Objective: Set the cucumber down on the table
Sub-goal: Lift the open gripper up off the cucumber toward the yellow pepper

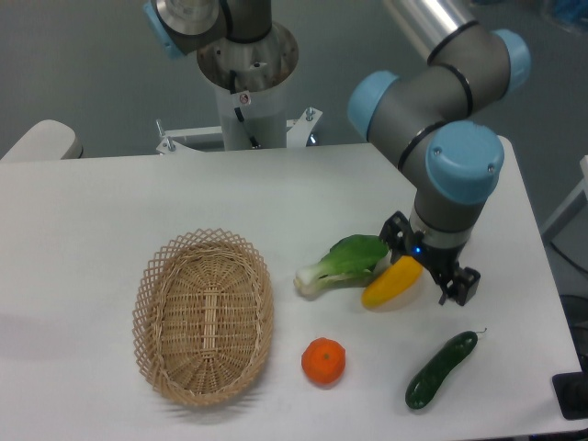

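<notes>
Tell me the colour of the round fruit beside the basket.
Orange, clearest in the fixed camera view.

The UR5e arm bends down from upper right, wrist vertical, its hand point(430, 273) low and apparently open, fingers partly hidden.

The cucumber point(441, 369) lies on the table point(92, 211), right of the orange point(323, 361) and basket point(203, 317), before the squash point(391, 282).
</notes>
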Motion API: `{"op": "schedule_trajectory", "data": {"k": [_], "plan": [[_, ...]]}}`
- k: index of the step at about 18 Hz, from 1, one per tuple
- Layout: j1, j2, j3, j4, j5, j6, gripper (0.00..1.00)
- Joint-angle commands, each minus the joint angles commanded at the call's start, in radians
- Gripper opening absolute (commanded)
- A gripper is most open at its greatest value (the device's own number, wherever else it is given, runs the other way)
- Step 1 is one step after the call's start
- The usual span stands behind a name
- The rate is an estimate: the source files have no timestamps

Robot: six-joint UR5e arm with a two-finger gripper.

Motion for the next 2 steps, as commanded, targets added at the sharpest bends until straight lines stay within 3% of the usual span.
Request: {"op": "schedule_trajectory", "data": {"k": [2], "plan": [[0.000, 0.000, 0.003, 0.002, -0.003, 0.000, 1.00]]}}
